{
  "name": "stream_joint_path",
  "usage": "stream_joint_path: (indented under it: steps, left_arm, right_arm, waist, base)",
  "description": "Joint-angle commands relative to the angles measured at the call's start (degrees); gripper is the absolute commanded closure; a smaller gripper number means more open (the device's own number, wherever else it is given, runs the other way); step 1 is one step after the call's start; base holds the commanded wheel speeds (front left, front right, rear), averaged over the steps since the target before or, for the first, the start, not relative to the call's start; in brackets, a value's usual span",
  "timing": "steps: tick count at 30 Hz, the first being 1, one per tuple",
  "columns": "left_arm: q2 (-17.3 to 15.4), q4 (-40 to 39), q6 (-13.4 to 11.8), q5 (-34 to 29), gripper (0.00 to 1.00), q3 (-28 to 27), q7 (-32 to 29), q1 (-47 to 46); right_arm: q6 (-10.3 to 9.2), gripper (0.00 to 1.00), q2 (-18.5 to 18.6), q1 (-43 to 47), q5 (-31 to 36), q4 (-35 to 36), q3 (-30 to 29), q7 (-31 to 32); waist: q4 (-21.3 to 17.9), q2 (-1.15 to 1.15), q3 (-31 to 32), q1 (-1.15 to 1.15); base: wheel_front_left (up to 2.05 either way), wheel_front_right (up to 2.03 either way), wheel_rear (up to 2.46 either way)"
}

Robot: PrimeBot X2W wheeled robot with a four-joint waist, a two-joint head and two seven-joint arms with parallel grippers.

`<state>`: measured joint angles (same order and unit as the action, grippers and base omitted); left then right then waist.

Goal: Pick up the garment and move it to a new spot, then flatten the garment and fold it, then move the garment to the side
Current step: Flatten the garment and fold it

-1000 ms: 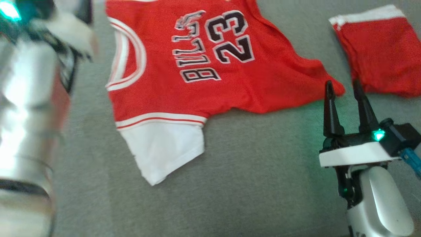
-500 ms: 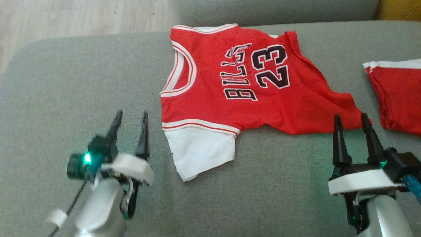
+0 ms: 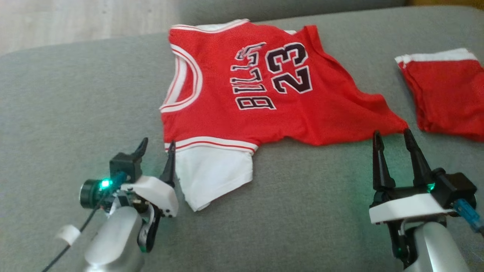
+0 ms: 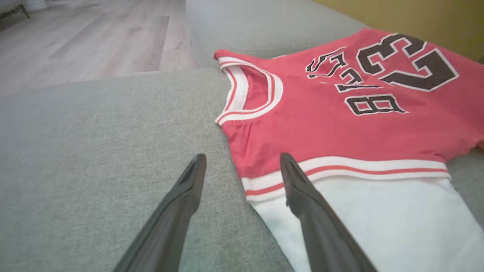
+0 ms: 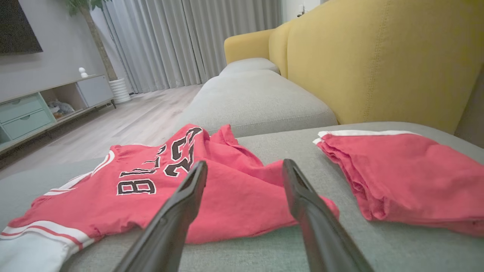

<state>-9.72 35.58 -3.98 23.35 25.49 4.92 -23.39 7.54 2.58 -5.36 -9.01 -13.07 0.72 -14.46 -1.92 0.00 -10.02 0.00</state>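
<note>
Red jersey (image 3: pixel 245 94) spread on grey sofa (image 3: pixel 302 211). L gripper (image 3: pixel 158 142), fingers apart, empty: jersey's white sleeve just to its right. R gripper (image 3: pixel 392 133), fingers apart, empty: jersey's hem corner just ahead of fingertips.

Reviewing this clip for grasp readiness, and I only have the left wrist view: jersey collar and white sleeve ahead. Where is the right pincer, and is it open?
Observer: The right pincer is open and empty, its tips by the jersey's pointed hem corner in the head view.
Reviewer: Is that hem end flat?
Observer: No, the right wrist view shows it rumpled, with a fold standing up.
Reviewer: Anything else on the cushion?
Observer: A folded red garment with a white band lies apart from the jersey, on the robot's right.
</note>
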Motion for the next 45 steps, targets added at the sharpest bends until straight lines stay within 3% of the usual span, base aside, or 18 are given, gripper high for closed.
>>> stream_joint_path:
  steps: [1,6,12,13,14,15,36,37,38,45]
  left_arm:
    - [-1.84,-0.45,-0.11,0.45,0.00,-2.15,-0.76,-3.46]
    - [-2.28,2.46,-0.08,1.27,0.00,-2.62,-3.03,-5.42]
    - [-2.24,6.64,1.66,2.63,0.00,-2.43,-5.60,-7.50]
    - [-2.35,7.38,1.98,2.65,0.53,-2.20,-6.17,-7.79]
    - [-2.47,8.01,2.14,2.69,0.97,-2.12,-6.45,-8.12]
    - [-2.60,8.54,2.30,2.74,1.00,-2.09,-6.51,-8.48]
    - [-4.79,14.58,0.08,-0.20,1.00,-2.62,7.90,-17.37]
    - [-4.72,15.02,0.19,-0.27,0.62,-2.48,8.12,-17.40]
    - [-4.59,15.36,0.17,-0.24,0.00,-2.45,8.33,-17.34]
    - [-3.48,13.24,-0.67,0.02,0.00,-2.99,9.80,-14.41]
  right_arm:
    - [-0.05,0.00,0.30,-2.35,-0.13,2.11,1.52,-0.54]
    - [-0.05,0.00,0.30,-3.02,-0.45,2.43,1.80,-0.54]
    - [-0.05,0.00,0.30,-3.86,-0.76,2.55,2.05,-0.54]
    - [-0.05,0.00,0.30,-3.93,-0.79,2.58,2.04,-0.54]
    - [-0.05,0.00,0.30,-3.99,-0.83,2.62,2.03,-0.54]
    - [-0.05,0.00,0.30,-4.04,-0.85,2.65,2.00,-0.54]
    - [-0.05,0.00,0.30,-4.41,-0.44,2.74,2.07,-0.54]
    - [-0.05,0.00,0.30,-4.41,-0.41,2.75,2.07,-0.54]
    - [-0.05,0.00,0.30,-4.39,-0.39,2.75,2.04,-0.54]
    - [-0.05,0.00,0.30,-3.52,-0.17,2.79,1.57,-0.54]
  waist:
    - [-1.89,0.00,-1.85,0.00]
    - [-3.54,0.00,-3.49,0.00]
    - [-4.92,0.00,-4.80,0.00]
    - [-5.03,0.00,-4.89,0.00]
    - [-5.12,0.00,-4.98,0.00]
    - [-5.18,0.00,-5.03,0.00]
    - [-3.04,0.00,-4.14,0.00]
    - [-2.89,0.00,-4.05,0.00]
    - [-2.73,0.00,-3.93,0.00]
    - [-1.05,0.00,-2.09,0.00]
  base:
    - [0.00,0.00,0.00]
    - [0.00,0.00,0.00]
    - [0.00,0.00,0.00]
    - [0.00,0.00,0.00]
    - [0.00,0.00,0.00]
    - [0.00,0.00,0.00]
    - [0.00,0.00,0.00]
    - [0.00,0.00,0.00]
    - [0.00,0.00,0.00]
    - [0.00,0.00,0.00]
